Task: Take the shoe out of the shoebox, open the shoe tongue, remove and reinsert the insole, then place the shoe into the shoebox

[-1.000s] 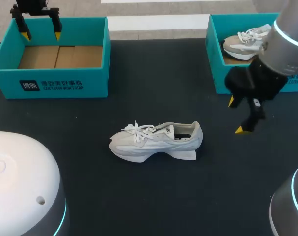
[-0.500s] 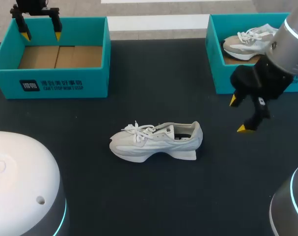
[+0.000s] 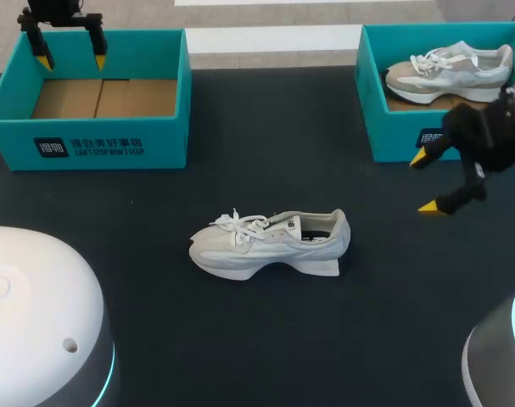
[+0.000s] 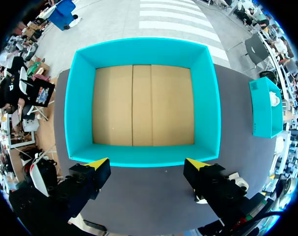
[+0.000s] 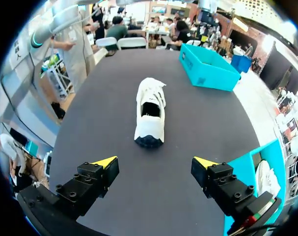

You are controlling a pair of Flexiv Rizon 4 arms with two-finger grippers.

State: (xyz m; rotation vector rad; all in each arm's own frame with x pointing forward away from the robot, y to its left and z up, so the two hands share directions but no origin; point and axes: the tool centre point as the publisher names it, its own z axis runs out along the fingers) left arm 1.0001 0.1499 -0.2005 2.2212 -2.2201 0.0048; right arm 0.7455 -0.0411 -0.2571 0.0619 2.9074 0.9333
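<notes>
My right end effector point(image 3: 425, 182) hangs wide open beside the right box point(image 3: 393, 144). Its wrist view shows the shoe point(image 5: 150, 110) ahead on the surface point(image 5: 102, 113), heel toward it. My left end effector point(image 3: 70, 61), also wide, hovers above the far left box point(image 3: 87, 148).

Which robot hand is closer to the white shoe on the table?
The right gripper. It hangs open past the heel of the shoe; the left gripper is far off, over the empty box's back edge.
</notes>
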